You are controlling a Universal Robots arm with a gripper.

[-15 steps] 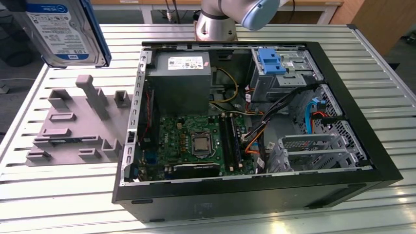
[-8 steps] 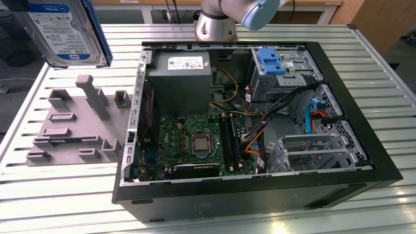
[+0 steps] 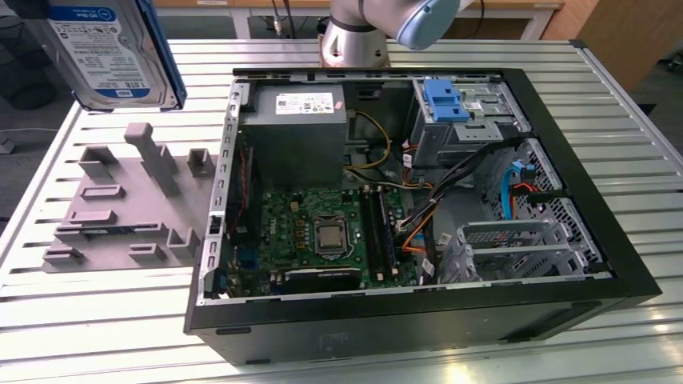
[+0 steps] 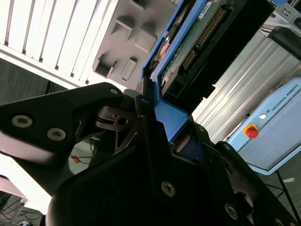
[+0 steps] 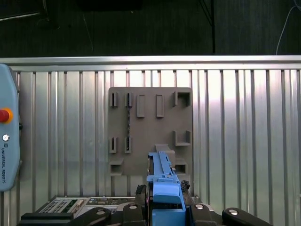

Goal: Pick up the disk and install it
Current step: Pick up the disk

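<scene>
The hand (image 4: 157, 110) is clenched on the blue carrier of the disk (image 3: 107, 56), gripping it edge-on. The disk hangs in the air, clear of the desk (image 3: 96, 320). Below the hand lies the grey fixture (image 5: 150, 127), apart from the disk. The open case (image 3: 427, 200) stands on the desk beside the fixture, well apart from the hand.

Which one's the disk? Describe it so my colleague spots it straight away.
Start from the open computer case; to the exterior view's left sits a grey fixture plate. The disk hangs above it: silver, white-and-blue label, blue frame, unlike the bare blue bracket in the case.
</scene>
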